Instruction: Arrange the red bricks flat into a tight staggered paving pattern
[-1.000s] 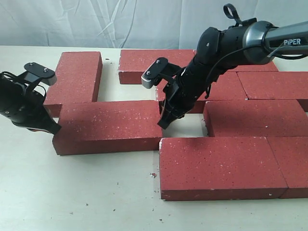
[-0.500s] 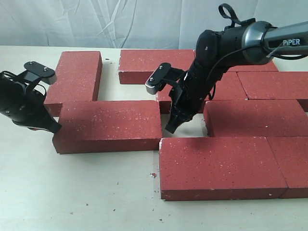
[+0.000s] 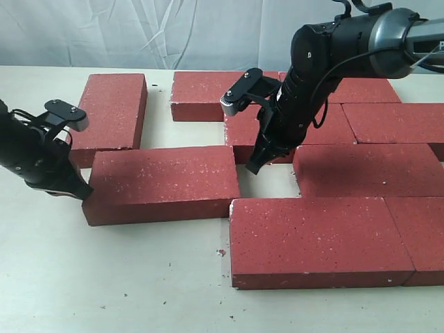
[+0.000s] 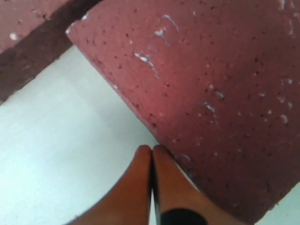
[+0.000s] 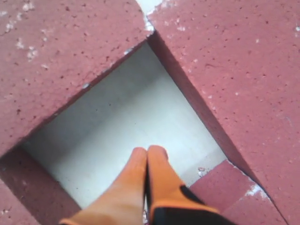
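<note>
Several dark red bricks lie flat on the table. The loose middle-left brick (image 3: 163, 184) (image 4: 211, 93) sits slightly askew, with a small bare gap (image 3: 267, 184) (image 5: 126, 122) between it and the right-hand brick (image 3: 368, 170). My left gripper (image 3: 80, 191) (image 4: 151, 150) is shut and empty, its fingertips pressed against that brick's left end. My right gripper (image 3: 253, 168) (image 5: 149, 151) is shut and empty too, and hangs over the gap, touching no brick. The gap is bounded by the middle brick (image 5: 61, 61), the front brick (image 3: 319, 239) (image 5: 234, 70) and a brick (image 5: 225, 187) close under the fingers.
One brick (image 3: 111, 111) lies lengthwise at the back left, its near end against the middle brick. Another brick (image 3: 215, 94) lies across the back. More bricks (image 3: 395, 121) are packed at the right. The pale table (image 3: 104, 277) shows bare surface at front left, with small crumbs.
The left gripper has moved right and pushed the middle-left brick a little right, narrowing the gap. The right gripper has risen and drawn back from that brick's right end.
</note>
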You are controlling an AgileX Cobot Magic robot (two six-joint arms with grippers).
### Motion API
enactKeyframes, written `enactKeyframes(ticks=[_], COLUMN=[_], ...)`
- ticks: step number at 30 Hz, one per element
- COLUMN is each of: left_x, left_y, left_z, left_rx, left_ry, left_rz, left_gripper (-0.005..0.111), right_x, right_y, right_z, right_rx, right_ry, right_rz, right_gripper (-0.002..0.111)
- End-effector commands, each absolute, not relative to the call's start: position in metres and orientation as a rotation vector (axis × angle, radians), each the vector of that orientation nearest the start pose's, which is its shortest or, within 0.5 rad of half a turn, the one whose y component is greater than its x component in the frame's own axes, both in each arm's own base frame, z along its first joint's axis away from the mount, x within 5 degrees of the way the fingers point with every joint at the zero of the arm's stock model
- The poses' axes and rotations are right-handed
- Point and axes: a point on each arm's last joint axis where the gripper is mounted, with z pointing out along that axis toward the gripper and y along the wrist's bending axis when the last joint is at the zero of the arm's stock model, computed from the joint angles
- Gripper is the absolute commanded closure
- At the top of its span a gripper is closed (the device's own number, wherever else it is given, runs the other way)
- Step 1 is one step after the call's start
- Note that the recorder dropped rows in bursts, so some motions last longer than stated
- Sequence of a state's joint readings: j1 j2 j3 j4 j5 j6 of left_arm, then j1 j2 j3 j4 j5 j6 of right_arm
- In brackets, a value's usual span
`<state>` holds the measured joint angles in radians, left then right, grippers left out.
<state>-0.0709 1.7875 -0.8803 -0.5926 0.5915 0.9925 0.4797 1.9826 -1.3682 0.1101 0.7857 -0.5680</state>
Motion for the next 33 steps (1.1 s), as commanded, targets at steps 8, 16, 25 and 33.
enactKeyframes(ticks=[8, 16, 25, 33], left_x=[0.307, 0.309, 0.317, 0.314], left_y=[-0.073, -0.073, -0.075, -0.093], left_z=[0.144, 0.129, 0.133, 0.125], left_rx=[0.868, 0.864, 0.841, 0.905], left_ry=[2.592, 2.632, 2.615, 2.614], left_rz=[-0.470, -0.471, -0.489, -0.502], left_gripper=[0.107, 0.107, 0.107, 0.107], right_x=[0.353, 0.353, 0.353, 0.353], right_y=[0.190, 0.189, 0.189, 0.189], right_z=[0.177, 0.177, 0.177, 0.177], right_rx=[-1.335, -1.344, -1.343, -1.343], right_ry=[2.520, 2.514, 2.513, 2.512], right_rz=[0.104, 0.090, 0.090, 0.090], right_gripper=[0.109, 0.109, 0.109, 0.109])
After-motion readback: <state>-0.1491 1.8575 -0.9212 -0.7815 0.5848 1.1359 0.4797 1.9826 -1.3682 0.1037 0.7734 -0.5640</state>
